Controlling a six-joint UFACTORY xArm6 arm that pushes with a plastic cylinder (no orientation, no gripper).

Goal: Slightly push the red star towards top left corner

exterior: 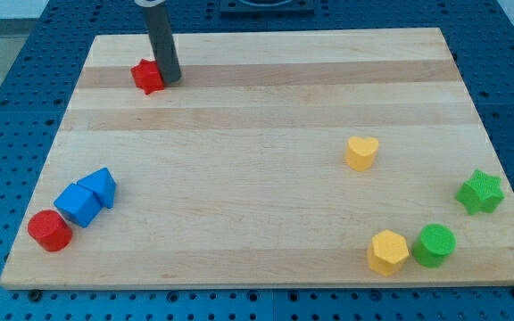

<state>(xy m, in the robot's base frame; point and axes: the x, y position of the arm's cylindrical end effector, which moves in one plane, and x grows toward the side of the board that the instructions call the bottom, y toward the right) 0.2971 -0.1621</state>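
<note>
- No container shows anywhere; every block lies loose on the flat wooden board [266, 134].
- The red star [147, 77] sits near the view's top left part of the board, a little in from the left edge and close below the top edge.
- My tip [171, 78] stands at the star's right side, touching it or all but touching it; the exact contact is too fine to tell.
- The arm ends in a plain dark rod with no claw, so there is nothing to open or close, and it holds nothing.
- At the view's bottom left, a red cylinder [50, 231] sits beside a blue cube-like block [78, 205], which touches a blue triangular block [101, 186] just up and to its right.
- A yellow heart [361, 152] stands alone right of centre.
- At the view's bottom right, a yellow hexagonal block [388, 251] sits just beside a green cylinder [434, 245]; a green star [480, 192] lies near the right edge, above them.
- The board is pale wood with lengthwise grain bands, smooth and matt.
- It rests on a blue perforated table [12, 98] with regular rows of holes.
- The blocks look like solid, matt, brightly coloured plastic or painted pieces.
</note>
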